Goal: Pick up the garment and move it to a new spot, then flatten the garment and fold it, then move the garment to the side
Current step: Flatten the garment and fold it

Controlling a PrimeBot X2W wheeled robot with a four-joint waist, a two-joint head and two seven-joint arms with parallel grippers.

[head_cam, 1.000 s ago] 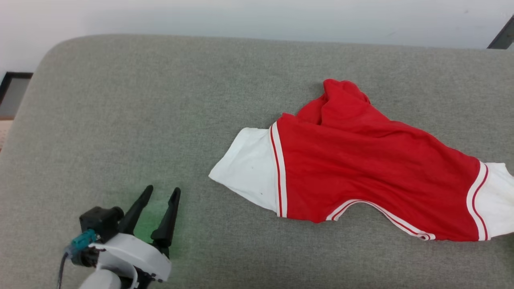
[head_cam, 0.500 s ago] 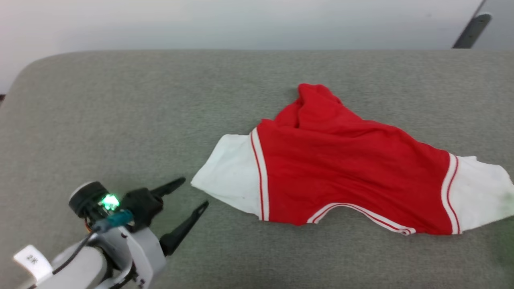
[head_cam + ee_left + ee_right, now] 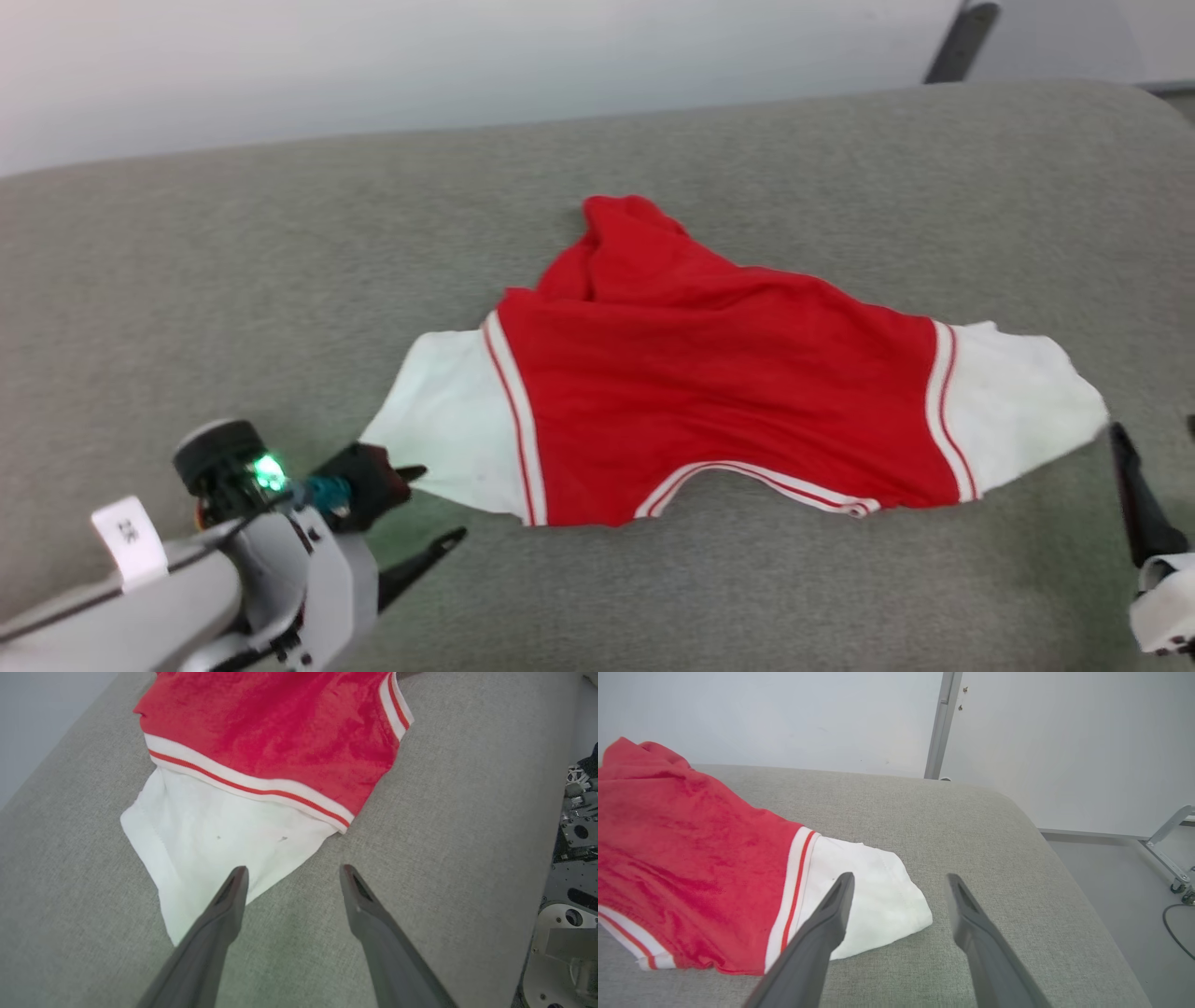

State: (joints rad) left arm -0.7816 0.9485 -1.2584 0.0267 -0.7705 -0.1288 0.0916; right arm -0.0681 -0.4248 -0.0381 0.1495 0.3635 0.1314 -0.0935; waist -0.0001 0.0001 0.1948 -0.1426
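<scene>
**Left gripper (image 3: 439,502) and right gripper (image 3: 900,877) bracket a red garment (image 3: 709,401) lying crosswise on a grey cushion (image 3: 233,280)**

The bright red garment, banded in white with thin red stripes, lies spread but rumpled near the middle of the grey upholstered cushion. Its long axis runs from the robot's left to its right, and one red corner is bunched up towards the far edge. Each end finishes in a white panel, and each panel has a gripper beside it.

The left gripper has its two dark fingers spread. In the left wrist view one finger crosses the corner of the left white panel (image 3: 205,849), while the other is over bare cushion. Whether the finger touches the cloth cannot be told.

The right gripper is also spread and holds nothing. In the right wrist view the right white panel (image 3: 873,905) lies just ahead of it, towards its left finger. In the head view a fingertip stands just beside that panel's outer corner.

The garment has not yet been lifted. With the long axis running from one gripper to the other, the pickup looks set to be a two-ended pinch, each arm taking its nearer panel. The left arm appears slightly closer to its grasp. The main risk is a finger sliding over the thin white fabric instead of gathering it.
</scene>
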